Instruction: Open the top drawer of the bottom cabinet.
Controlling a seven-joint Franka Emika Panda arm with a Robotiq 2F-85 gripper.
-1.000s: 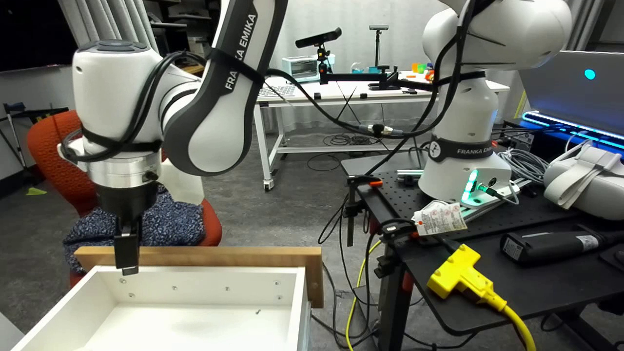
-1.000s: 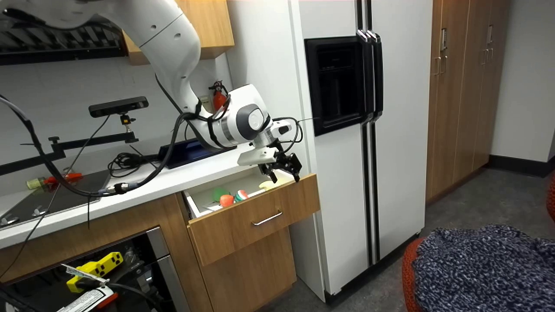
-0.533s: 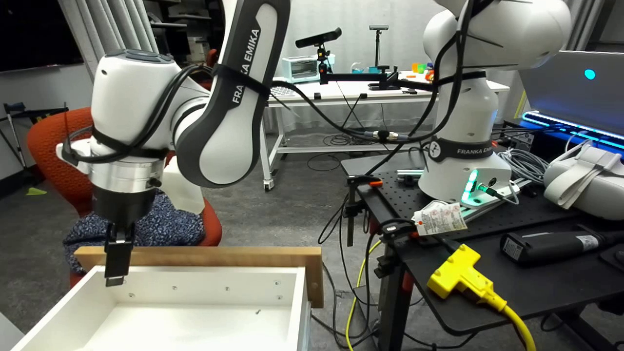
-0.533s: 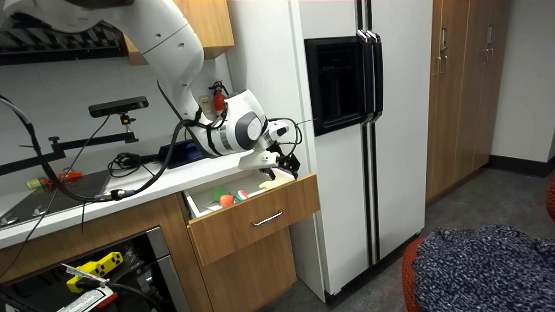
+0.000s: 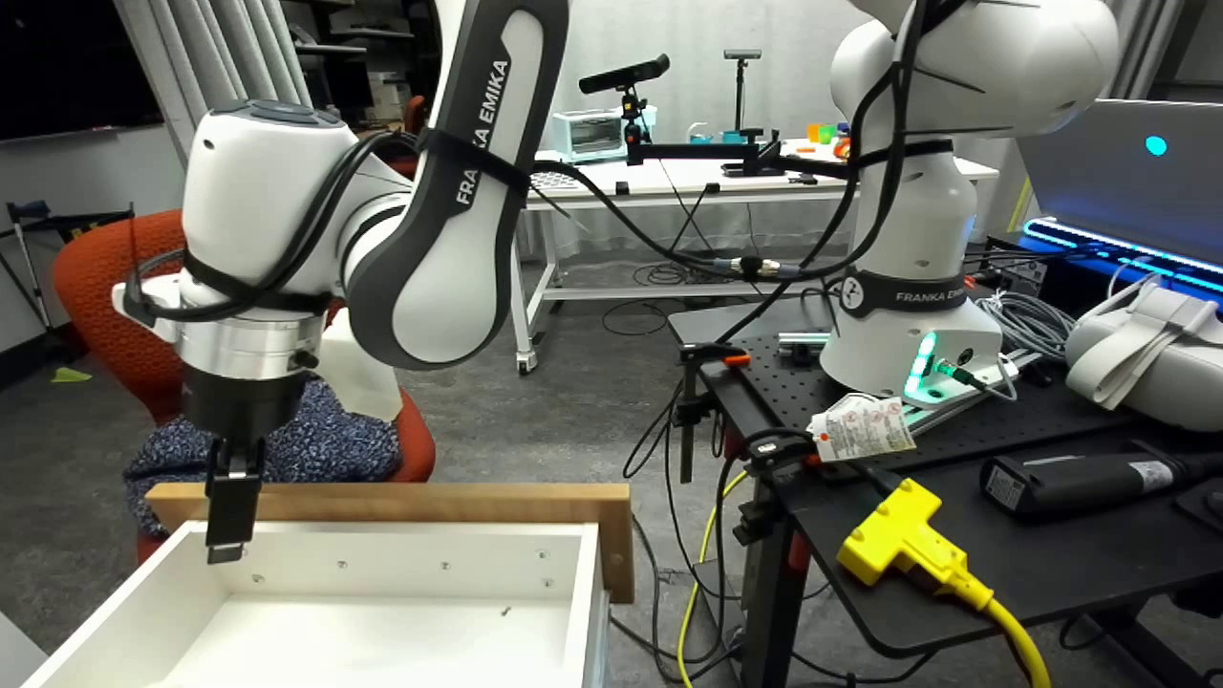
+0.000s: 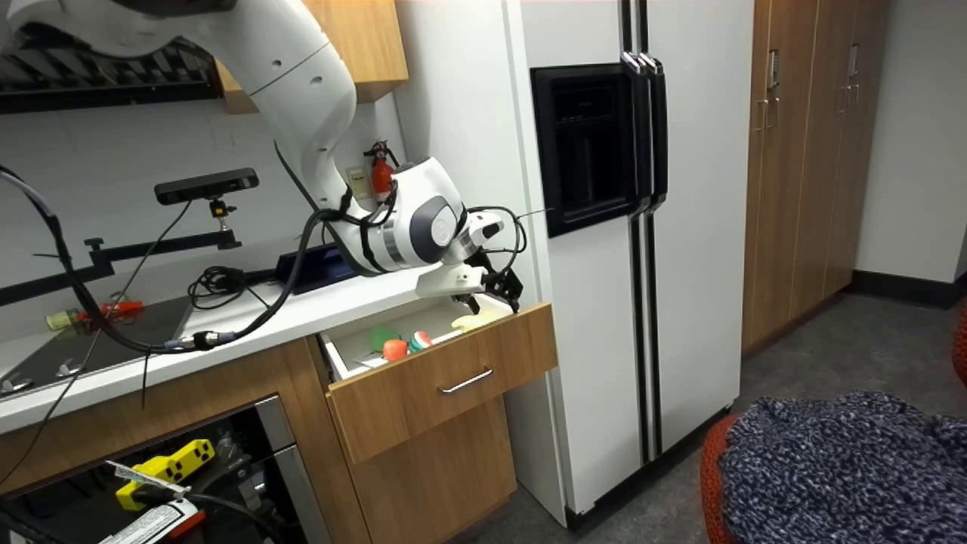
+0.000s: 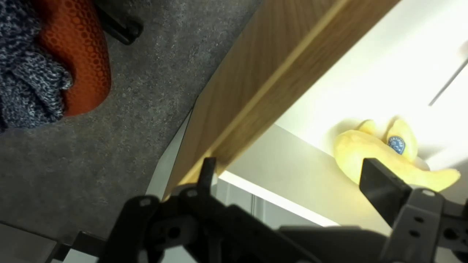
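The top drawer stands pulled out of the bottom cabinet. Its pale wood front and white inside show in an exterior view, and its front panel with a metal handle shows in an exterior view. In the wrist view its wood rim runs diagonally. My gripper is open and empty at the drawer's front corner near the fridge; it also shows in an exterior view and the wrist view. One finger is by the rim's end, the other over the drawer's inside. Whether a finger touches the drawer I cannot tell.
Yellow toy bananas lie in the drawer under one finger. A red toy and others lie farther along it. A white fridge stands beside the drawer. An orange chair stands in front of it. The white counter is above.
My gripper has shifted slightly at the drawer's front corner and the hand has tilted a little. In the last half second it is nearly still. The drawer has not visibly moved.
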